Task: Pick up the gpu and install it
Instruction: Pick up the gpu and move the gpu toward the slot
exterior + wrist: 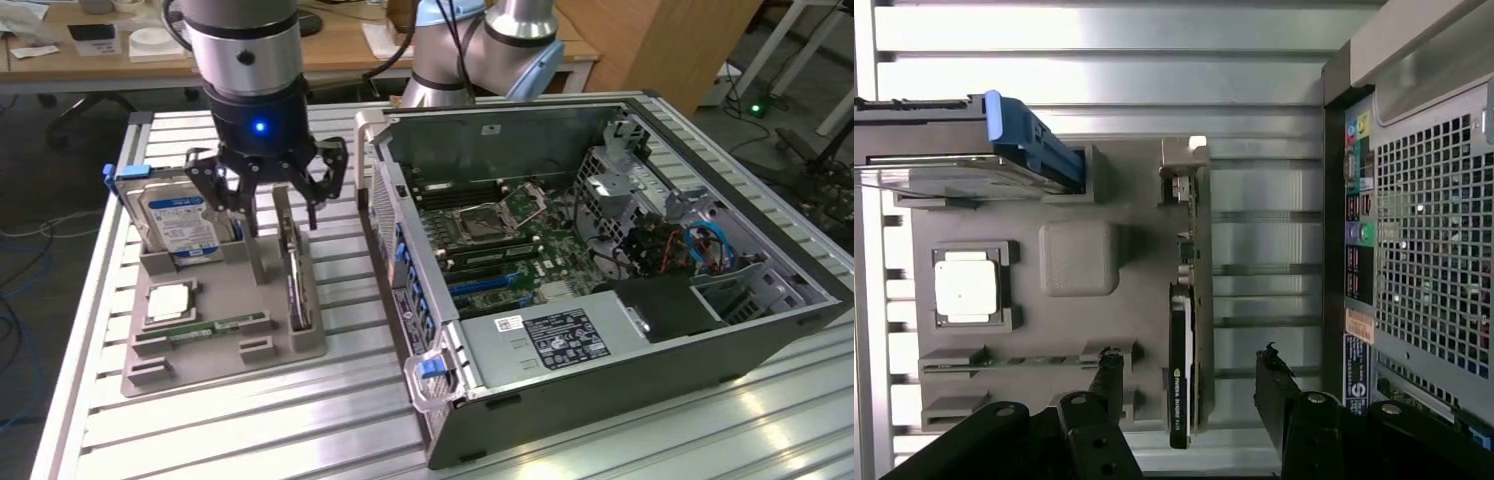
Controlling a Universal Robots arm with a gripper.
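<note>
The gpu [295, 272] is a thin dark card standing on its long edge in a slot of the grey parts tray [267, 352]. My gripper [272, 200] hangs open just above the card's middle. In the wrist view the gpu [1181, 385] appears edge-on, and its pale bracket end [1194, 185] points away. The gripper [1189, 358] straddles the card, with one black fingertip [1110, 362] on the tray side and the other [1268, 358] on the case side. Neither fingertip touches the card.
The tray also holds an upright hard drive [180, 225] with a blue-white label, a square processor [171, 300] and a green memory stick [214, 327]. An open computer case [601, 250] lies at the exterior view's right, its motherboard [501, 245] exposed. A second arm's base [467, 50] stands behind the case.
</note>
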